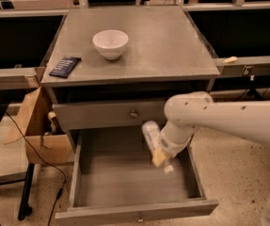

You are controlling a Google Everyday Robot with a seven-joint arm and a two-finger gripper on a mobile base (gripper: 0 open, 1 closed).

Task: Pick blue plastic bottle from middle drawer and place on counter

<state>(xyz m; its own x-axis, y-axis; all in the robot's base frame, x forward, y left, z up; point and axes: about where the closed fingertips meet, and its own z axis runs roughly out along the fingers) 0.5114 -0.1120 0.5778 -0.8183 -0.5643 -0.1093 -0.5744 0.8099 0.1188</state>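
Counter (172,46) bearing white bowl (110,43) and dark packet (65,66), pincer (162,161) gripping blue plastic bottle (150,134) over middle drawer (115,182)

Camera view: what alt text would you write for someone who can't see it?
A white robot arm reaches in from the right, its gripper holding the blue plastic bottle over the open middle drawer of a grey cabinet. On the counter above sit a white bowl and a small dark flat object.

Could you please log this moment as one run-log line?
phase: pick | gripper: over open middle drawer, holding blue plastic bottle, tilted | counter: bottle not yet placed
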